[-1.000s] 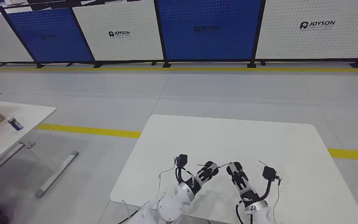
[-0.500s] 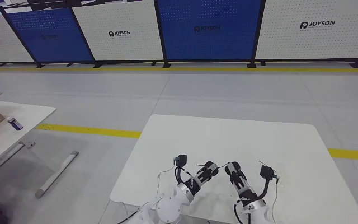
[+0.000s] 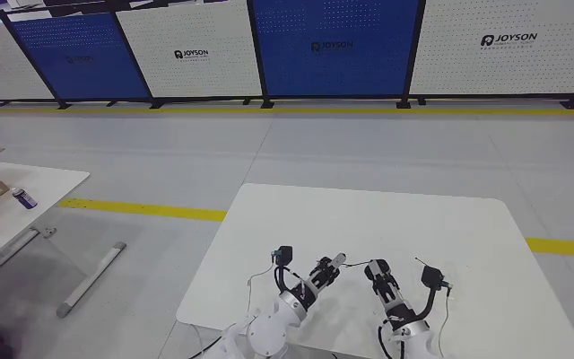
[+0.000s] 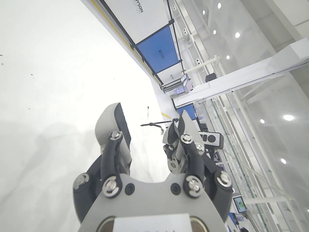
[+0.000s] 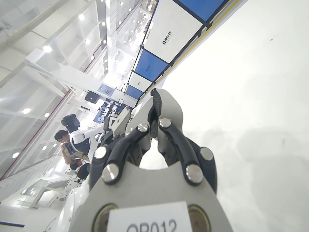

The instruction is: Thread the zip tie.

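**Desk:** Where is the zip tie sitting relative to your left gripper?

**Me:** On my left wrist feed, the black zip tie (image 4: 154, 123) runs crosswise over the white table (image 3: 377, 215). Its free end pokes into the gap between the fingers of the left gripper (image 4: 151, 110). As far as I can tell it touches neither pad.

**Desk:** So the left has let go?

**Me:** The left is spread wide, with nothing in its grasp. The tie's other end runs off behind the left gripper's far finger, to where the other arm's tips sit.

**Desk:** And the right gripper?

**Me:** The right gripper (image 5: 155, 94) is clamped together, with a dark strip pinched at its tips. I take that strip for the tie.

**Desk:** What does the overhead feed give you?

**Me:** Both grippers sit near the table's front edge, close to each other. A thin dark line bridges the space between them. It reaches the right gripper's tips and the left's.
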Controlling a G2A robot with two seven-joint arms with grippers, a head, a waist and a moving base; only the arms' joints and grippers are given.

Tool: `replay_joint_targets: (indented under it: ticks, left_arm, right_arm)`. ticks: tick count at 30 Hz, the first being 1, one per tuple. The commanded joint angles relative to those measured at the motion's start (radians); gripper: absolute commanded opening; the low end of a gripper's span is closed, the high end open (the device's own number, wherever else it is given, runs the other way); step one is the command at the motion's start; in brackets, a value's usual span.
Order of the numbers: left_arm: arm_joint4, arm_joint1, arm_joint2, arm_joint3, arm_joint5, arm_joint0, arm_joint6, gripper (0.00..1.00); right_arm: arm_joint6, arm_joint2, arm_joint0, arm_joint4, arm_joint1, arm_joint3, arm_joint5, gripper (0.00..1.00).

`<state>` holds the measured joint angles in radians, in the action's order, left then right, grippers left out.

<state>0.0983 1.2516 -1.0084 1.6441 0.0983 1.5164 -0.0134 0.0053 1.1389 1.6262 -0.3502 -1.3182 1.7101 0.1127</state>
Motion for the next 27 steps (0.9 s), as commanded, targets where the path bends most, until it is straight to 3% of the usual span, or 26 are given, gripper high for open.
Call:
replay_joint_targets:
  ticks: [1,6,10,15,20,27]
  left_arm:
    - [0.001,-0.001,-0.003,0.001,0.001,0.003,0.000,0.18]
    - [0.002,-0.001,-0.006,0.003,0.003,0.006,0.000,0.07]
    - [0.001,0.000,-0.007,0.003,0.004,0.007,0.000,0.04]
    - [-0.002,0.000,-0.006,0.005,0.008,0.008,0.002,0.09]
    - [0.007,0.000,-0.004,0.011,0.015,0.012,0.009,0.22]
    - [0.019,0.000,-0.002,0.010,0.015,0.013,0.010,0.00]
  right_arm:
    - [0.000,-0.001,0.001,-0.002,0.000,0.001,0.000,0.00]
    - [-0.002,-0.002,-0.001,-0.005,-0.001,0.002,-0.002,0.00]
    - [-0.003,-0.003,-0.001,-0.006,-0.002,0.002,-0.003,0.00]
    - [-0.006,-0.002,0.000,-0.006,-0.003,0.002,-0.005,0.00]
    - [-0.006,-0.002,0.000,-0.010,-0.004,0.003,-0.011,0.00]
    - [-0.008,-0.003,-0.001,-0.012,-0.005,0.003,-0.011,0.00]
